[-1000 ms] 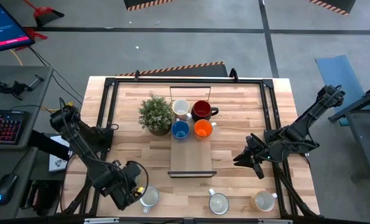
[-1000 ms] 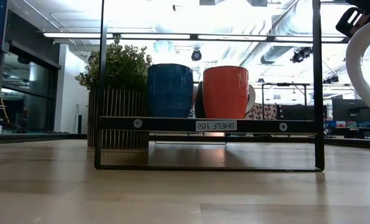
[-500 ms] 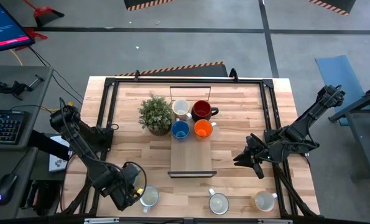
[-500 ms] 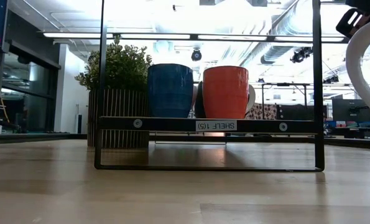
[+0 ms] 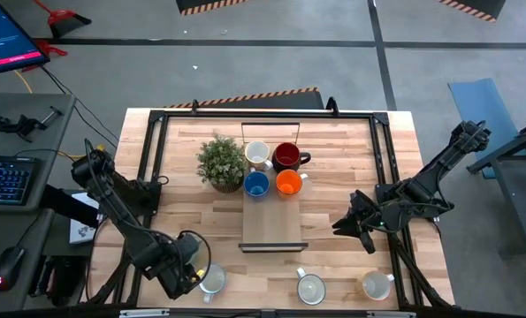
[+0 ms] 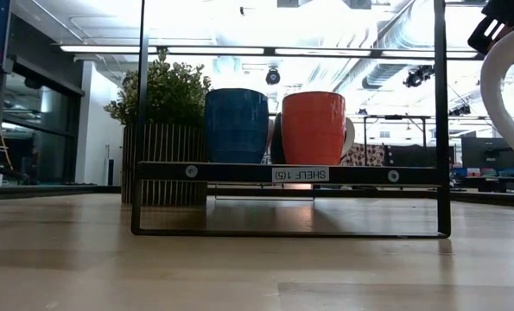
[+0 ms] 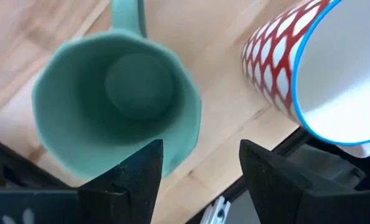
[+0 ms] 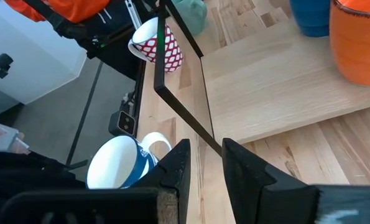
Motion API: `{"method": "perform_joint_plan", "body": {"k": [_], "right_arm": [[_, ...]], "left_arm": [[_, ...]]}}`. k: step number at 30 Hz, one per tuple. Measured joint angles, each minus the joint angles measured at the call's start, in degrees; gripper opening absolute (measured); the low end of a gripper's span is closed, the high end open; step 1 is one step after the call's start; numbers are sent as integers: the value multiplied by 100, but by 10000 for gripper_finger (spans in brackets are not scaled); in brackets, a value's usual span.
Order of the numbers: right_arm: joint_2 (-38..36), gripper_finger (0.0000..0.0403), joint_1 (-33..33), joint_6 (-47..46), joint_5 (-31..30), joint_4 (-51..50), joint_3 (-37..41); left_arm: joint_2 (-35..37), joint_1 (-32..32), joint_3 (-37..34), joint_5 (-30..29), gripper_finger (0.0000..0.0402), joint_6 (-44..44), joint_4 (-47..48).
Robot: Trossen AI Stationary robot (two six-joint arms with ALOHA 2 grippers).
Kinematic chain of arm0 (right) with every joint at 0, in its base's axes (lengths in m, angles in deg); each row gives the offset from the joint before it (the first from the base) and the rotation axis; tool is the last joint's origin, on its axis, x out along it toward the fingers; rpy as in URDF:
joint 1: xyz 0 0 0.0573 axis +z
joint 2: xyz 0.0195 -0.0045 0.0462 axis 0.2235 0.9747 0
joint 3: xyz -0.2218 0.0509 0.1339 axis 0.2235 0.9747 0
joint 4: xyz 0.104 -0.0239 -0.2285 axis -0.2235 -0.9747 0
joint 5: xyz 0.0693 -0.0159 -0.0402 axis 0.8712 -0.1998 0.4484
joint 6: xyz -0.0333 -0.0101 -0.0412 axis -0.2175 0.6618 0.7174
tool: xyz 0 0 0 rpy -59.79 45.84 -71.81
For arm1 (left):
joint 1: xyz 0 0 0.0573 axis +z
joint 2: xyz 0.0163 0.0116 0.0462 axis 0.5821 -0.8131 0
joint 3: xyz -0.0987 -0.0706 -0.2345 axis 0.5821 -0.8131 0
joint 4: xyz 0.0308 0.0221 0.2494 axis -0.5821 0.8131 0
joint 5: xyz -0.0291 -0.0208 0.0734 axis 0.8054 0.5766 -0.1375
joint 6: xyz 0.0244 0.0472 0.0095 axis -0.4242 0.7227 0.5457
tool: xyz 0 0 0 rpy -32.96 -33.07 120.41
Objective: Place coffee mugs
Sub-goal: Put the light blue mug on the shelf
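Four ceramic mugs, white (image 5: 257, 155), dark red (image 5: 286, 156), blue (image 5: 256, 184) and orange (image 5: 288, 183), stand in the high view on the pale wooden shelf board (image 5: 271, 225), far ahead of the left gripper (image 5: 187, 269). That gripper sits just beside a pale teal mug (image 5: 212, 281) at the table's near edge. It has crept only a touch closer in the last second, so the pick is lined up, not made. The right gripper (image 5: 346, 225) waits, unmoved, off the board's side.

At table height, the blue and orange mugs rest untouched beside the potted green plant (image 6: 166, 95). A dark arm part in the top corner has barely moved.

From the left wrist, the fingers (image 7: 135, 180) are about half open and hold nothing. The teal mug's rim lies right under them, one finger over its mouth. A red-and-white patterned mug (image 7: 315, 68) stands just to the other side. Closing on the wall looks like the next step.

From the right wrist, those fingers (image 8: 247, 168) stand slightly parted and empty.
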State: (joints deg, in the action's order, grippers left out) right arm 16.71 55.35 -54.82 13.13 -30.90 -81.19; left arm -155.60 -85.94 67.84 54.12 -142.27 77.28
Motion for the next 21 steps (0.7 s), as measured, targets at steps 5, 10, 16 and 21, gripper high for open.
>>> {"method": "perform_joint_plan", "body": {"k": [5,10,16,21], "right_arm": [[0,73,0,0,2,-20,0],[0,73,-2,0,2,-18,0],[0,73,-2,0,2,-15,0],[0,73,0,2,4,-17,0]], "left_arm": [[0,117,0,-34,198,335,3],[-9,219,-35,-34,198,484,-6],[-28,345,-357,111,198,486,-407],[-99,399,-360,31,198,723,-385]]}}
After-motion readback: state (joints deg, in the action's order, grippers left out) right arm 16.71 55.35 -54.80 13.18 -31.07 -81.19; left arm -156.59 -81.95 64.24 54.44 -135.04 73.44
